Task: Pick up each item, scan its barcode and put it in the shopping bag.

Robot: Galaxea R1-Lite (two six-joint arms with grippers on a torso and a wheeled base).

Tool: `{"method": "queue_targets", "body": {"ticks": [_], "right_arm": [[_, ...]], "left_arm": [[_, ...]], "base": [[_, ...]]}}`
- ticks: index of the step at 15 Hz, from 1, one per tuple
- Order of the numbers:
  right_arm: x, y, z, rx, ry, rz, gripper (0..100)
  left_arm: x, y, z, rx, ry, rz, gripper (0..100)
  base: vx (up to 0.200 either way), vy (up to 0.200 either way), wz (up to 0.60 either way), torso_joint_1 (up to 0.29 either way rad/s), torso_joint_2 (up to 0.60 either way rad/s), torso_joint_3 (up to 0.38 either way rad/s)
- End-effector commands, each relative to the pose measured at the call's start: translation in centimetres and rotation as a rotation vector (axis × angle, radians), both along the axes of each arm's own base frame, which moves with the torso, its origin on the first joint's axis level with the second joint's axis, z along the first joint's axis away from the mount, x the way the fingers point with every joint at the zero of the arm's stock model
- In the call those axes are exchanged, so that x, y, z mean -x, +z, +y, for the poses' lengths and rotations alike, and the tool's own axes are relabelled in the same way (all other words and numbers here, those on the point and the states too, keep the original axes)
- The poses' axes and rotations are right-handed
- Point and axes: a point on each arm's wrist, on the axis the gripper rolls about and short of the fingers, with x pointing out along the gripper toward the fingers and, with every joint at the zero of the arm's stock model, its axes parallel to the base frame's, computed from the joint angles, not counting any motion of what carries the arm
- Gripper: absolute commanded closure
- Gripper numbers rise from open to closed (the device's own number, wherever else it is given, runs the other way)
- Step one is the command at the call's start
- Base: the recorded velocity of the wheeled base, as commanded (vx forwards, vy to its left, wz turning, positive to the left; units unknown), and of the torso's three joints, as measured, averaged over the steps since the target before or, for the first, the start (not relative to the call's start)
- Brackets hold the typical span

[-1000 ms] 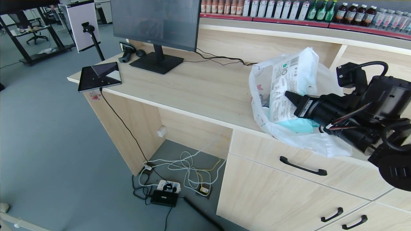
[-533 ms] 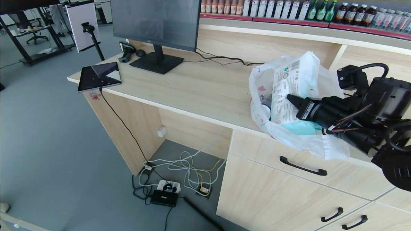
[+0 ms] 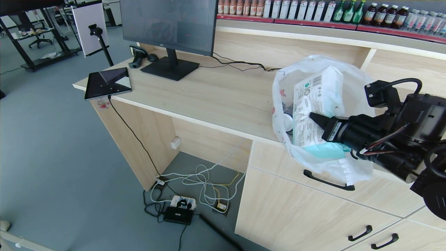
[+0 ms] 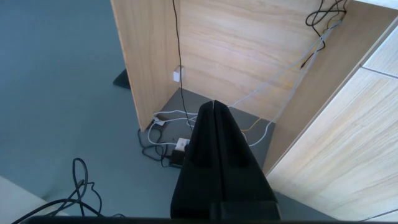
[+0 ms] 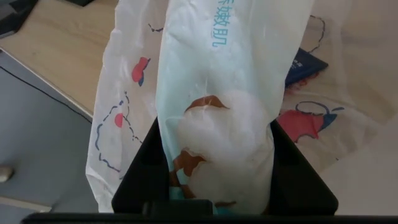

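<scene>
A white and teal soft pack (image 3: 315,94) stands tilted inside the white plastic shopping bag (image 3: 280,87) at the right end of the wooden counter. My right gripper (image 3: 313,117) is shut on the pack's lower part, inside the bag's mouth. In the right wrist view the pack (image 5: 217,93) fills the gap between the two black fingers (image 5: 144,165), with the printed bag (image 5: 118,118) around it. A dark blue item (image 5: 306,62) and a small white round thing (image 3: 287,122) lie deeper in the bag. My left gripper (image 4: 214,109) hangs shut and empty over the floor beside the counter.
On the counter's left part stand a monitor (image 3: 167,24), a tablet (image 3: 108,83) at the corner and a handheld scanner (image 3: 137,55). Bottles (image 3: 313,8) line the back shelf. Drawers with black handles (image 3: 329,181) sit below the bag. Cables and a power strip (image 3: 183,202) lie on the floor.
The right gripper has lowered the pack deeper into the bag. The bag's rim now stands up around the pack and its front edge hangs lower over the drawer.
</scene>
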Motion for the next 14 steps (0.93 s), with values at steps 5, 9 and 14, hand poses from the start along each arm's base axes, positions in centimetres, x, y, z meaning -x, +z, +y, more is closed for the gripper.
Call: {"method": "queue_targets", "body": {"ticks": [5, 9, 14], "right_arm": [[-2.9, -1.3, -0.2, -0.009, -0.036, 0.034, 100], [-3.2, -2.1, -2.0, -0.007, -0.092, 0.061, 100], [-3.3, -2.3, -2.2, -0.027, -0.1, 0.072, 0]], "left_arm": [[0.0, 0.0, 0.0, 0.0, 0.0, 0.0, 100], [0.0, 0.0, 0.0, 0.0, 0.0, 0.0, 100], [0.0, 0.0, 0.0, 0.002, 0.0, 0.0, 100]], "base": [[0.0, 0.0, 0.0, 0.0, 0.0, 0.0], [0.0, 0.0, 0.0, 0.0, 0.0, 0.0], [0.0, 0.0, 0.0, 0.0, 0.0, 0.0]]}}
